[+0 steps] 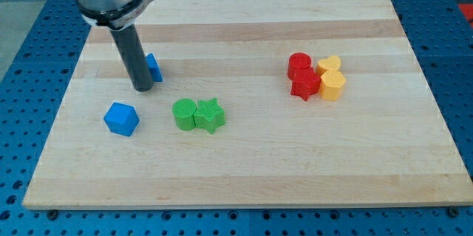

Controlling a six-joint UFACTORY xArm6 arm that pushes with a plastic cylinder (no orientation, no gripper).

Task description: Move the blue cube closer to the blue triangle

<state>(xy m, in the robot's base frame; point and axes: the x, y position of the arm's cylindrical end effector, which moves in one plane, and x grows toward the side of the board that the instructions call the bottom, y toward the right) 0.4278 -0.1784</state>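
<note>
Blue cube (121, 119): board's lower left, apart from our tip (142, 88). Tip, a bare rod without jaws, touches blue triangle (153, 67). Cube likely light, rigid, prone to spin; we'd push its lower-left face squarely.

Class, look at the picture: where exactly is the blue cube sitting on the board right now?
The blue cube sits at the view's lower left, left of the green blocks and below my tip.

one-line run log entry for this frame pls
tip: against left side of blue triangle block | blue cube block: below-left of tip, apart | task: not done
</note>
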